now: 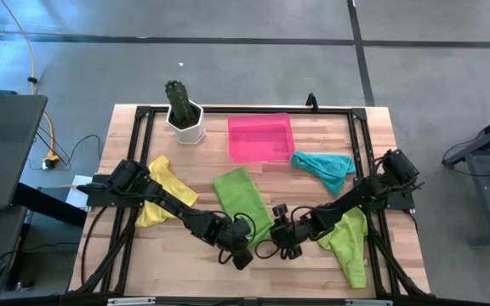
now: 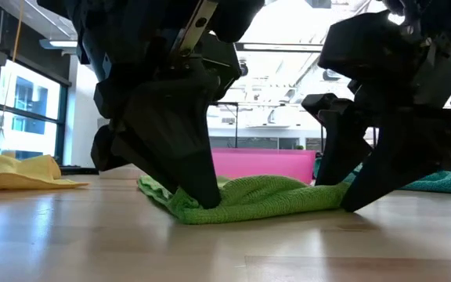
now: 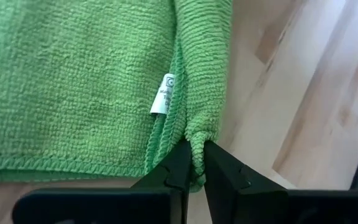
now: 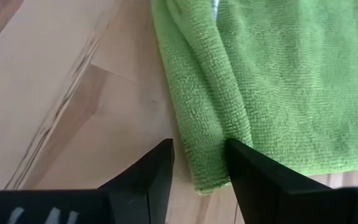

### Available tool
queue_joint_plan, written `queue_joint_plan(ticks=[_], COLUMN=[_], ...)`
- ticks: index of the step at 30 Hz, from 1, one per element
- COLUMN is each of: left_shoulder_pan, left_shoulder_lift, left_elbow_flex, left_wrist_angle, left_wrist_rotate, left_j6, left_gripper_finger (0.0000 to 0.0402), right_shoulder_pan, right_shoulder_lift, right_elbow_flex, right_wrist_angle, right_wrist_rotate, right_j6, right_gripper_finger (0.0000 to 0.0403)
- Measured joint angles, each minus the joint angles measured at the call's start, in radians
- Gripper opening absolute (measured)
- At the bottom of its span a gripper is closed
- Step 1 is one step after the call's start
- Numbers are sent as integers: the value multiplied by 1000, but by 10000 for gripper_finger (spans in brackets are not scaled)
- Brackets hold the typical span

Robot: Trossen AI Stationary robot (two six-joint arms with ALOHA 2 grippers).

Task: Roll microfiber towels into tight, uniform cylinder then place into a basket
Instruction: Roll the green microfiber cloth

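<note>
A lime green towel (image 1: pixel 243 201) lies flat on the table's middle, its near short side folded over into a narrow strip (image 3: pixel 205 68). My left gripper (image 1: pixel 242 253) is at its near left corner, shut on that strip. My right gripper (image 1: pixel 281 245) stands open beside it, one finger on the bare wood, the other (image 4: pixel 248 167) over the towel's near corner (image 4: pixel 211 163). A yellow towel (image 1: pixel 165 201), a teal one (image 1: pixel 325 167) and a second lime green one (image 1: pixel 352 243) lie loose on the table. The pink basket (image 1: pixel 260 136) stands at the far middle. My left gripper pinches the left end of the folded strip (image 3: pixel 196 144) between its two fingers, a fold of several layers. The fingers slant down from the near left. The towel stays lying on the table (image 2: pixel 249 197). I cannot tell whether my right gripper touches the towel.
A white pot with a cactus (image 1: pixel 184 116) stands at the far left, beside the basket. A black frame (image 1: pixel 143 115) runs around the tabletop. Bare wood shows along the near edge (image 1: pixel 253 285).
</note>
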Motion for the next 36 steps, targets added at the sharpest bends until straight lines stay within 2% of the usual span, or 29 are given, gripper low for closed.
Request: queue_joint_plan(ticks=[3, 10, 22, 28, 32, 36], left_shoulder_pan=[0, 0, 15, 20, -8, -42], left_shoulder_lift=[0, 0, -29, -124, -138, -106], left_elbow_flex=[0, 0, 1, 2, 3, 3], left_wrist_angle=[11, 16, -2, 1, 2, 9], left_wrist_rotate=[4, 20, -1, -1, -50, -156], left_j6=[28, 239, 441, 542, 595, 655], left_gripper_finger=[28, 38, 131, 144, 145, 145], right_shoulder_pan=[0, 0, -1, -7, -18, -28], right_shoulder_lift=[1, 2, 3, 3, 4, 4], right_elbow_flex=[0, 0, 0, 0, 0, -1], right_wrist_angle=[-1, -11, -18, -22, -21, -20], right_wrist_rotate=[0, -1, -25, -37, -42, -51], right_j6=[24, 80, 121, 177, 225, 242], right_gripper_finger=[151, 151, 151, 151, 151, 151])
